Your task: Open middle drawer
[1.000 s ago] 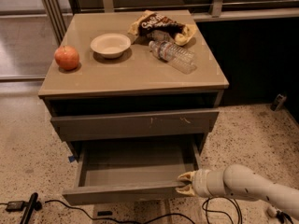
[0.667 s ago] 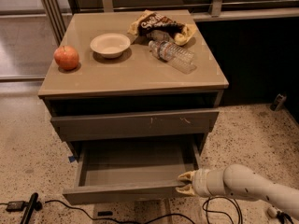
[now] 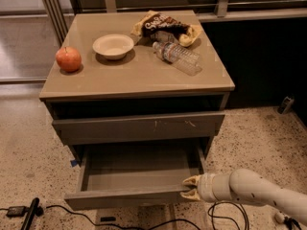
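The middle drawer (image 3: 134,174) is pulled out of the grey-brown cabinet, and its bare grey box interior shows. Its plain flat front (image 3: 124,199) faces me at the bottom. My gripper (image 3: 188,188), on a white arm coming in from the lower right, is at the right end of that front. One finger sits inside the front panel and one outside, opening around its edge. The taller scratched front (image 3: 139,127) above is closed.
On the cabinet top (image 3: 144,75) are a red apple (image 3: 68,59), a white bowl (image 3: 113,45), a lying plastic bottle (image 3: 176,57) and a chip bag (image 3: 165,27). Black cables (image 3: 57,210) lie on the speckled floor at the lower left. A railing stands behind.
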`<state>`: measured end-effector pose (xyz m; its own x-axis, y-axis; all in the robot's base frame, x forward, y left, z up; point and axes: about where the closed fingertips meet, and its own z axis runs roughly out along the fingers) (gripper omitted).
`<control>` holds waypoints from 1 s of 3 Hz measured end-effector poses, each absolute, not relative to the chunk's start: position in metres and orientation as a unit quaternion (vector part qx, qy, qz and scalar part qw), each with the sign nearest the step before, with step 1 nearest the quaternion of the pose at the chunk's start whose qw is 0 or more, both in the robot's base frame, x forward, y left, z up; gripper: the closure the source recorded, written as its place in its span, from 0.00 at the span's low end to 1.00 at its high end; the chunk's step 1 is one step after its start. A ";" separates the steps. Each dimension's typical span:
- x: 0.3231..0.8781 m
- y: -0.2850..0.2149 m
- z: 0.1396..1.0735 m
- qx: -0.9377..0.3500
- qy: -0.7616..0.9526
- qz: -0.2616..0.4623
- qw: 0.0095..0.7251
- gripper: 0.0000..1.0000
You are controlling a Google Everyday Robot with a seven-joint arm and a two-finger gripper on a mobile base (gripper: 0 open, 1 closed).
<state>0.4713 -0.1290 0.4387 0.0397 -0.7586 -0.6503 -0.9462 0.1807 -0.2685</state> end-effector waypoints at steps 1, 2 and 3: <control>0.471 -0.129 0.439 -0.626 0.680 0.131 0.357 0.27; 0.471 -0.129 0.439 -0.626 0.680 0.131 0.357 0.04; 0.471 -0.129 0.439 -0.626 0.680 0.131 0.357 0.00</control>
